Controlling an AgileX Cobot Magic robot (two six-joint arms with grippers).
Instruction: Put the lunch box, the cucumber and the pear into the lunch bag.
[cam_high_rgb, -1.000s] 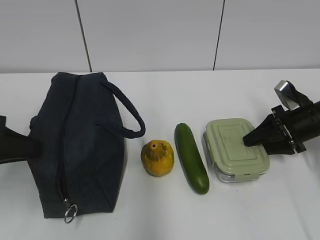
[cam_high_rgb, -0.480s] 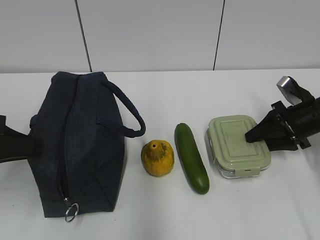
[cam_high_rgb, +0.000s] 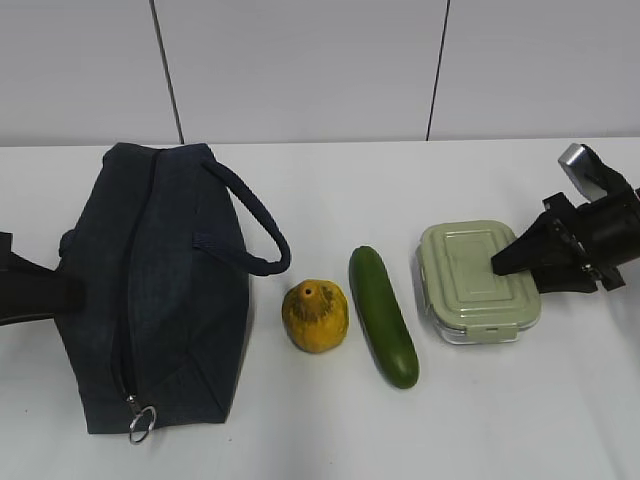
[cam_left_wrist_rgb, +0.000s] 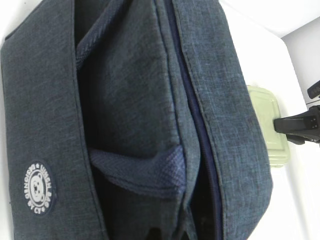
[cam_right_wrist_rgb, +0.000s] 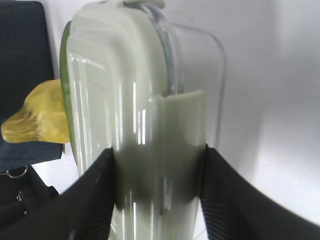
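The lunch bag (cam_high_rgb: 150, 290) lies at the left, its zipper running toward the ring pull (cam_high_rgb: 140, 424) at the front. The pear (cam_high_rgb: 315, 315), the cucumber (cam_high_rgb: 382, 315) and the lunch box (cam_high_rgb: 475, 280) lie in a row to its right. My right gripper (cam_high_rgb: 502, 267) is shut on the box's right edge. In the right wrist view both fingers (cam_right_wrist_rgb: 95, 200) clamp the box (cam_right_wrist_rgb: 120, 100), with the pear (cam_right_wrist_rgb: 37, 117) beyond it. My left arm (cam_high_rgb: 30, 290) is against the bag's left side. The left wrist view shows mostly bag fabric (cam_left_wrist_rgb: 125, 100), and the jaws are hidden.
White table (cam_high_rgb: 330, 190) with a grey panelled wall behind it. The bag's strap handle (cam_high_rgb: 255, 225) loops out toward the pear. In the left wrist view the lunch box (cam_left_wrist_rgb: 267, 125) and my right gripper (cam_left_wrist_rgb: 300, 125) show past the bag.
My right gripper has drawn slightly right and back with the lunch box in it; the box has shifted with it. The bag, pear, cucumber and left arm have not moved.
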